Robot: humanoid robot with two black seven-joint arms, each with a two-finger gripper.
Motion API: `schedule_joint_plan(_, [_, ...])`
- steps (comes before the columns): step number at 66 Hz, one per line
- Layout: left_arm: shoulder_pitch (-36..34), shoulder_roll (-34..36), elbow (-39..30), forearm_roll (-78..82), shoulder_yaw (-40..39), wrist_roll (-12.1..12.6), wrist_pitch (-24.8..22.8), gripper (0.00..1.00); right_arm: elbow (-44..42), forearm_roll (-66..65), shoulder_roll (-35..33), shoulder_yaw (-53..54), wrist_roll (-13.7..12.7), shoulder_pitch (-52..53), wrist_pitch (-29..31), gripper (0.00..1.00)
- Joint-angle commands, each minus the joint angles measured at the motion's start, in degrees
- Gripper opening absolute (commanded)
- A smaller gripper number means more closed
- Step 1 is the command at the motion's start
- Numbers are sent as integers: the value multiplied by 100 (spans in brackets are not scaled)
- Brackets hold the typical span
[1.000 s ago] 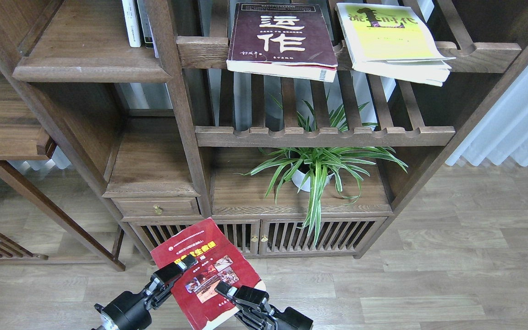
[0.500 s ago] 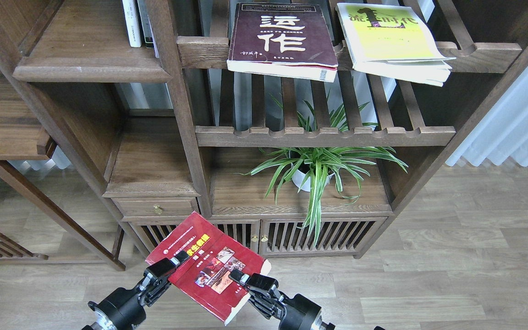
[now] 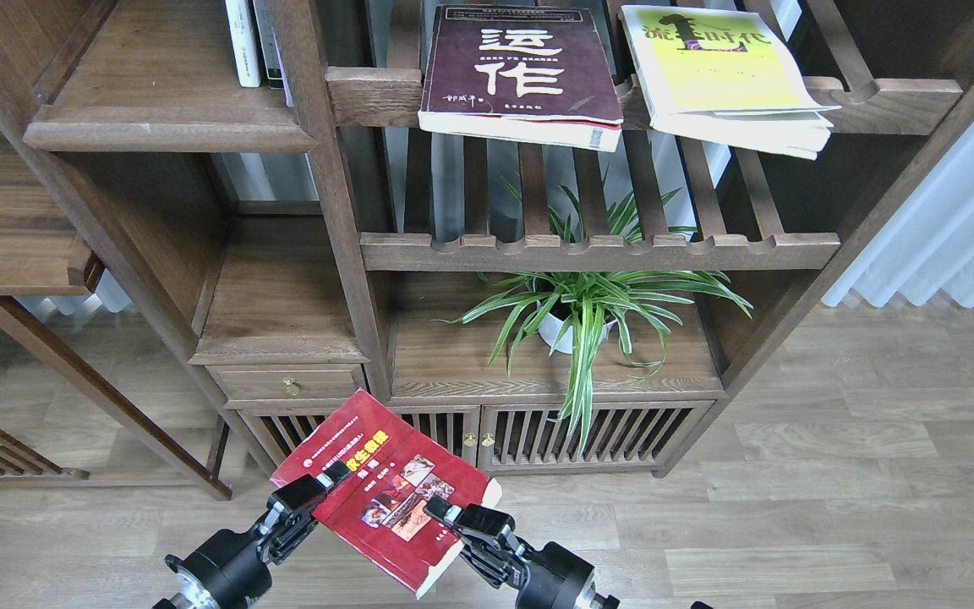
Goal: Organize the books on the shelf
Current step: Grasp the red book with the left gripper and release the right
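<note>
Barely anything shifts between the last half-second and now — the red book point(image 3: 385, 491) has already swung from its steeper tilt of a second ago to lie flatter, cover up, and it holds there low in front of the cabinet doors. Left gripper point(image 3: 311, 491) pinches the book's left edge, right gripper point(image 3: 451, 516) clamps the lower right edge, both sets of fingers narrow on the cover — a two-handed carry. Up top, the maroon book point(image 3: 522, 72) and the yellow-and-white book point(image 3: 724, 72) lie flat on the slatted shelf point(image 3: 597, 250), overhanging its front. The solid shelf point(image 3: 167, 127) at upper left looks like the target, with thin white- and dark-spined books point(image 3: 252, 42) standing at its back right. To do this well, I'd say: raise both arms together, keep the grips matched so the paperback doesn't twist or sag, and clear that thick front edge before sliding in.
</note>
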Motion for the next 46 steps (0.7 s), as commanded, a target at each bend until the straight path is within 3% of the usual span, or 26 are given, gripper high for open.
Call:
schedule_joint_plan(1, [4, -6, -25, 15, -19, 29, -2, 4, 6, 1, 17, -10, -5, 8, 3, 100])
schedule_joint_plan(27, [4, 64, -7, 15, -177, 46, -2, 4, -29, -17, 17, 60, 4, 26, 3, 100])
schedule_joint_plan(46, [-67, 547, 28, 6, -494, 20, -2, 5, -416, -17, 17, 104, 4, 254, 3, 100])
